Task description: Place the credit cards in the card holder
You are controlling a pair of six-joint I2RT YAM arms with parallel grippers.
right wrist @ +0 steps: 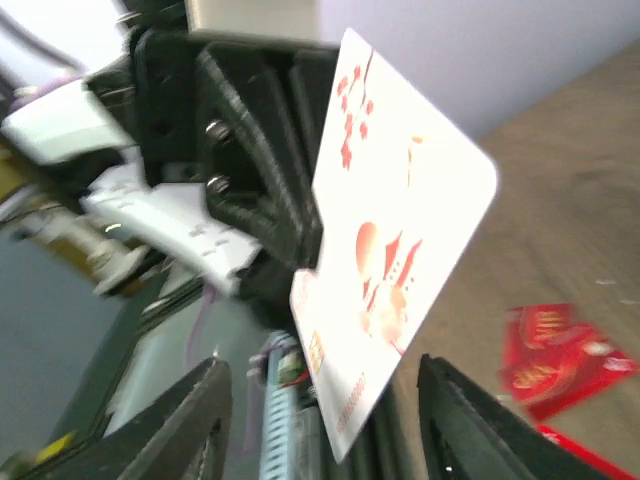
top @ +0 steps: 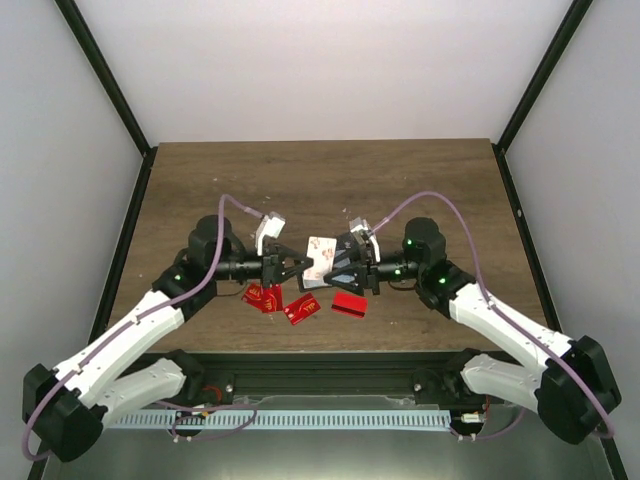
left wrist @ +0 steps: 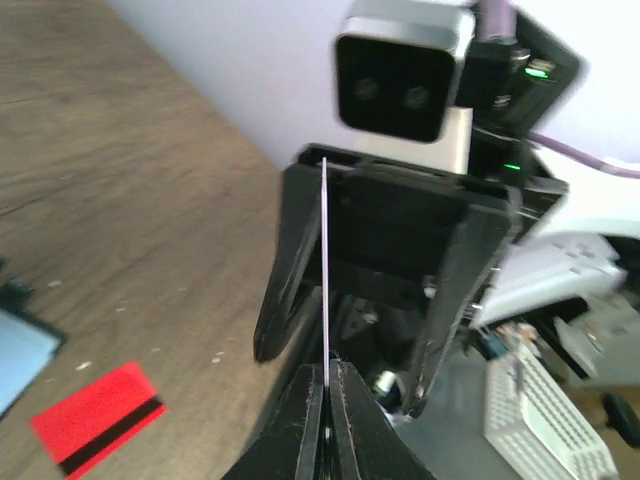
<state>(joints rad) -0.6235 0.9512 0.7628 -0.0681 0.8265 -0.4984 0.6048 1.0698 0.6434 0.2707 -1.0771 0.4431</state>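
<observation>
White plastic with red blossom marks and a red disc on one face, the white card (right wrist: 400,250) looks thin, stiff, nearly weightless and slick, so a flat pinch across one short edge suits it. The left claw (left wrist: 327,375) is clamped shut on its edge, mid-air above the table (top: 450,190); the right claw (top: 342,266) stands parted either side (not gripping). The red cards (top: 300,302) lie below.

Left wrist view: the white card (left wrist: 325,270) appears edge-on as a thin line; its faces are hidden. A pale blue object (left wrist: 20,355) with a black border is cut off by the left edge and cannot be identified. Right wrist view: the red cards (right wrist: 560,355) are blurred and cut by the frame edge; their count cannot be told.
</observation>
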